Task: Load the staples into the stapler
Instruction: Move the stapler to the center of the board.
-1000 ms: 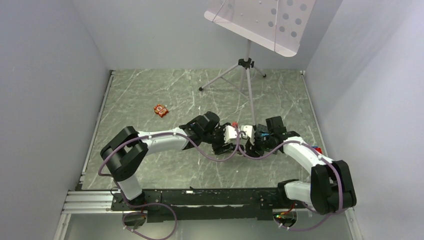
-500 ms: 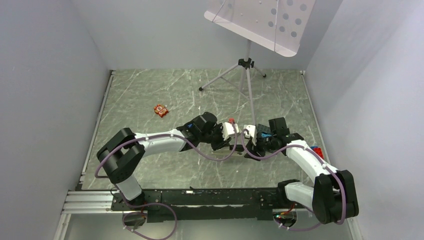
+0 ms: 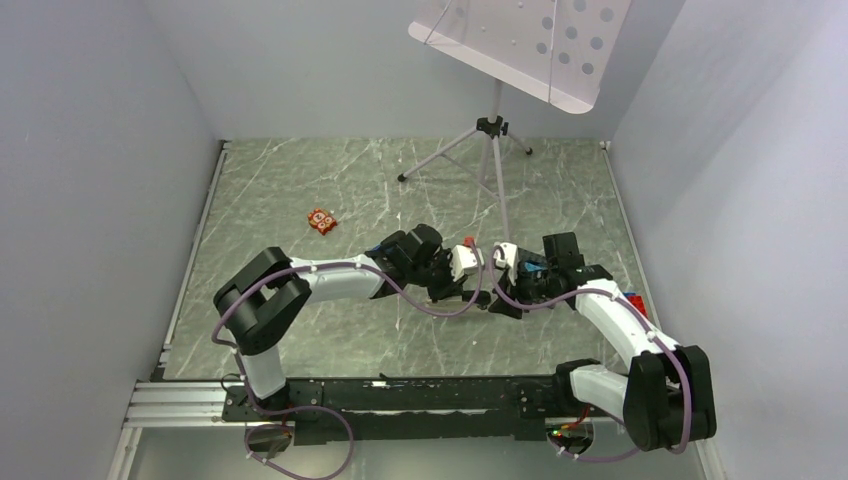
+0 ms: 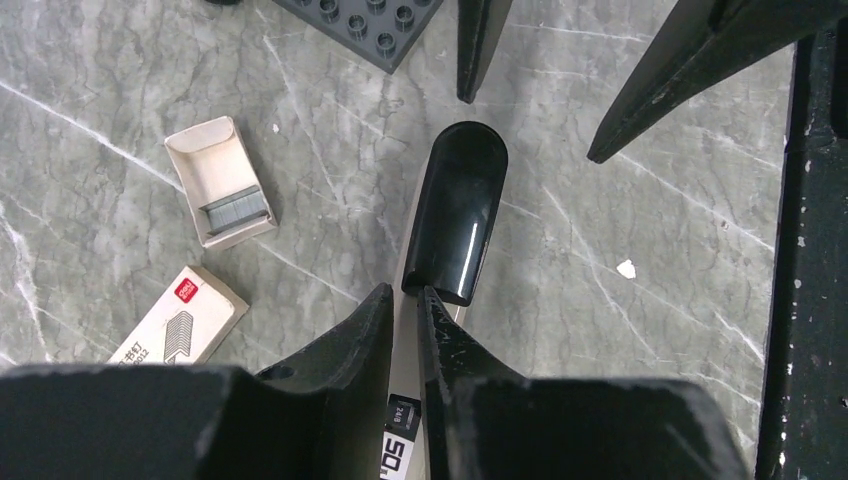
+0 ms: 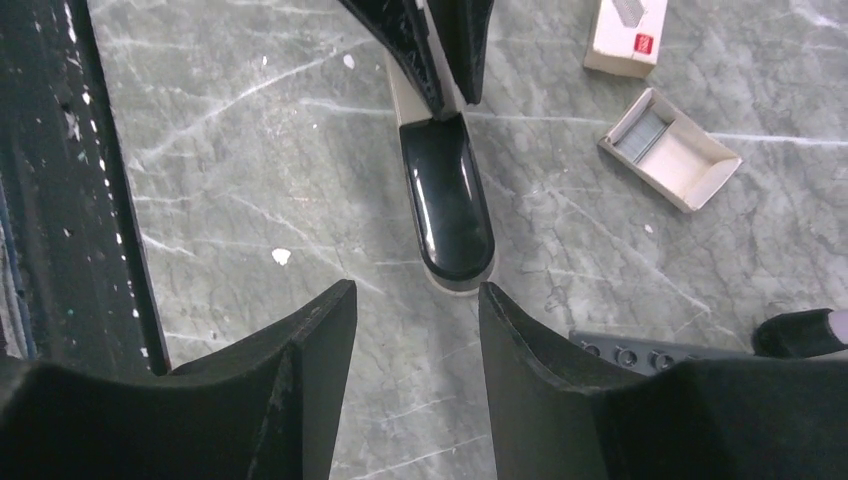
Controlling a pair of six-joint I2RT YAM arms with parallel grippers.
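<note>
The stapler (image 4: 455,205) lies flat on the marble table, a grey body with a glossy black cap (image 5: 447,200). My left gripper (image 4: 405,292) is shut just above the stapler's narrow grey body just behind the cap. Directly opposite, my right gripper (image 5: 417,290) stands open just short of the stapler's black end, touching nothing. The staples (image 4: 235,210) are a small silver-grey block in an open cardboard tray (image 5: 690,165) beside the stapler. In the top view both grippers (image 3: 470,262) (image 3: 508,262) meet mid-table and hide the stapler.
A printed staple box (image 4: 180,325) lies near the tray. A dark grey studded baseplate (image 4: 360,15) sits close behind the right gripper. An orange item (image 3: 321,221) lies far left, and a tripod stand (image 3: 490,130) rises at the back.
My left gripper's jaws have closed from wide apart just above the stapler body. The left arm shifted slightly right; the right gripper stayed open and nearly still.
</note>
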